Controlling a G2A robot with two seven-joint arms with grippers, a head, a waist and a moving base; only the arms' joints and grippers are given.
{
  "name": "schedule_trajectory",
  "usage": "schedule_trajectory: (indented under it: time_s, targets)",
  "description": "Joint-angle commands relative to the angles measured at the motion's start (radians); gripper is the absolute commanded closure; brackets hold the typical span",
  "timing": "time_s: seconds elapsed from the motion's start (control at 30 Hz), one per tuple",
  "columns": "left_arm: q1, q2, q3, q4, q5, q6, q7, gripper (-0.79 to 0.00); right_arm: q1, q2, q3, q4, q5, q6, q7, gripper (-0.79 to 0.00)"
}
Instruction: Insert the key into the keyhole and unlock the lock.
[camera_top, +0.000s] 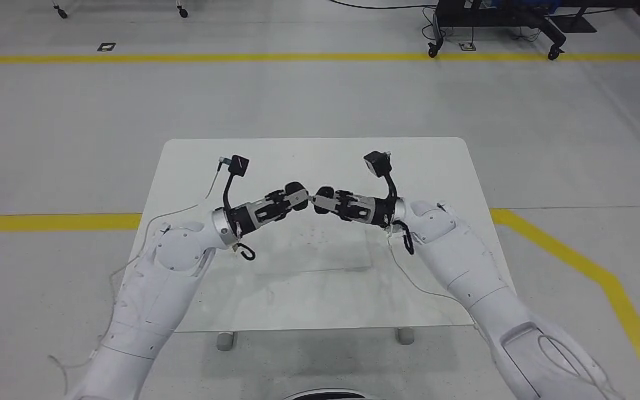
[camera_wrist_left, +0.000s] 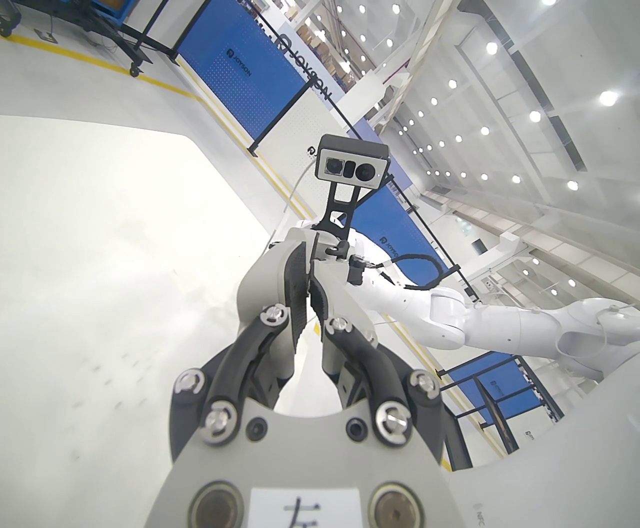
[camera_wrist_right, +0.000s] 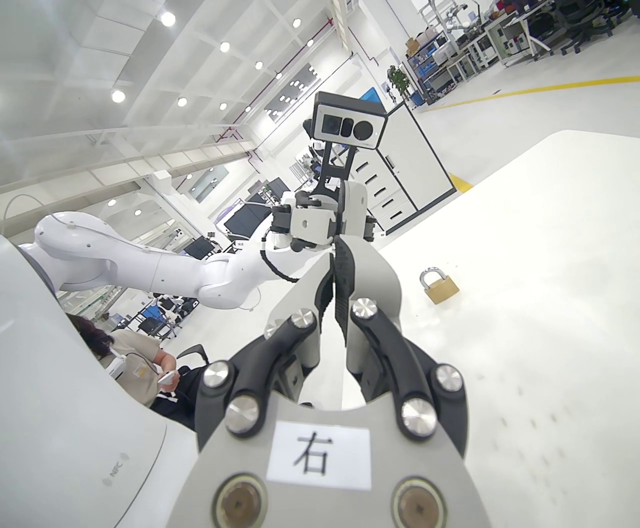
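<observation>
A brass padlock (camera_wrist_right: 439, 286) with a silver shackle lies flat on the white table (camera_wrist_right: 550, 225), a short way to the side of my right gripper's tips. My right gripper (camera_wrist_right: 339, 250) is shut, its ribbed pads pressed together, and they hold the thin key between them. My left gripper (camera_wrist_left: 306, 260) is shut as well, with no key showing between its pads. In the top view the left gripper (camera_top: 303, 198) and the right gripper (camera_top: 324, 198) meet tip to tip above the table's middle. A small silver bit of the key shows between their tips.
The white table (camera_top: 400, 160) has bare surface all around the two arms, with its far edge behind them and its near edge toward the body. Yellow floor lines (camera_top: 300, 57) run beyond the table.
</observation>
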Motion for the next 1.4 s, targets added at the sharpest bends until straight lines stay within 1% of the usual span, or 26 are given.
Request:
schedule_trajectory:
  time_s: [0.0,0.03,0.07,0.13,0.23,0.3,0.37,0.43,0.47,0.53,0.63,0.7,0.77,0.83,0.87,0.93,1.07,1.17,1.23,1.37]
  targets:
    - [0.001,0.001,-0.002,-0.001,0.003,0.000,-0.002,0.000,0.001,0.002,-0.002,-0.001,0.003,0.000,0.000,0.000]
    - [0.002,0.002,-0.002,-0.002,0.005,-0.001,-0.003,0.000,0.002,0.003,-0.002,-0.001,0.005,0.000,0.000,0.000]
    - [0.003,0.002,-0.003,-0.003,0.006,-0.002,-0.005,-0.123,0.002,0.004,-0.001,-0.002,0.007,0.000,0.000,0.000]
    - [0.004,0.004,-0.006,-0.004,0.012,-0.004,-0.004,-0.785,0.001,0.005,-0.001,-0.004,0.015,0.000,0.000,0.000]
    - [0.008,0.006,-0.010,-0.009,0.018,-0.009,-0.001,-0.785,-0.001,0.008,0.001,-0.007,0.032,0.000,0.000,0.000]
    - [0.009,0.010,-0.030,-0.010,0.035,-0.020,0.011,-0.785,-0.004,0.011,0.014,-0.007,0.049,0.000,0.000,0.000]
    - [0.018,0.017,-0.069,-0.015,0.060,-0.030,0.029,-0.785,-0.013,0.018,0.041,-0.010,0.060,0.000,0.000,0.000]
    - [0.038,0.029,-0.127,-0.035,0.109,-0.043,0.042,-0.785,-0.029,0.026,0.076,-0.017,0.062,0.000,0.000,0.000]
    - [0.056,0.037,-0.161,-0.053,0.144,-0.051,0.042,-0.785,-0.029,0.026,0.076,-0.017,0.062,0.000,0.000,0.000]
    - [0.103,0.054,-0.235,-0.108,0.223,-0.055,0.030,-0.785,-0.029,0.026,0.076,-0.017,0.062,0.000,0.000,0.000]
    - [0.197,0.079,-0.351,-0.229,0.394,-0.033,-0.016,-0.785,-0.029,0.026,0.076,-0.017,0.062,0.000,0.000,0.000]
    - [0.268,0.092,-0.418,-0.324,0.551,0.003,-0.045,-0.785,-0.029,0.026,0.076,-0.017,0.062,0.000,0.000,0.000]
    - [0.340,0.099,-0.454,-0.407,0.738,0.061,-0.044,-0.785,-0.029,0.026,0.076,-0.017,0.062,0.000,0.000,0.000]
    - [0.391,0.102,-0.446,-0.463,0.946,0.139,-0.045,-0.785,-0.029,0.026,0.076,-0.017,0.062,0.000,0.000,0.000]
    - [0.408,0.101,-0.422,-0.475,1.028,0.171,-0.046,-0.785,-0.029,0.026,0.076,-0.017,0.062,0.000,0.000,0.000]
    - [0.416,0.099,-0.361,-0.468,1.127,0.210,-0.054,-0.785,-0.029,0.026,0.076,-0.017,0.062,0.000,0.000,0.000]
    - [0.363,0.090,-0.253,-0.407,1.285,0.305,-0.079,-0.785,-0.029,0.026,0.076,-0.017,0.062,0.000,0.000,0.000]
    - [0.316,0.082,-0.190,-0.356,1.322,0.346,-0.095,-0.785,-0.029,0.026,0.076,-0.017,0.062,0.000,0.000,0.000]
    - [0.286,0.077,-0.162,-0.324,1.331,0.362,-0.092,-0.776,-0.029,0.026,0.076,-0.017,0.062,0.000,0.000,0.000]
    - [0.244,0.069,-0.127,-0.276,1.345,0.385,-0.100,-0.471,-0.029,0.026,0.076,-0.017,0.062,0.000,0.000,0.000]
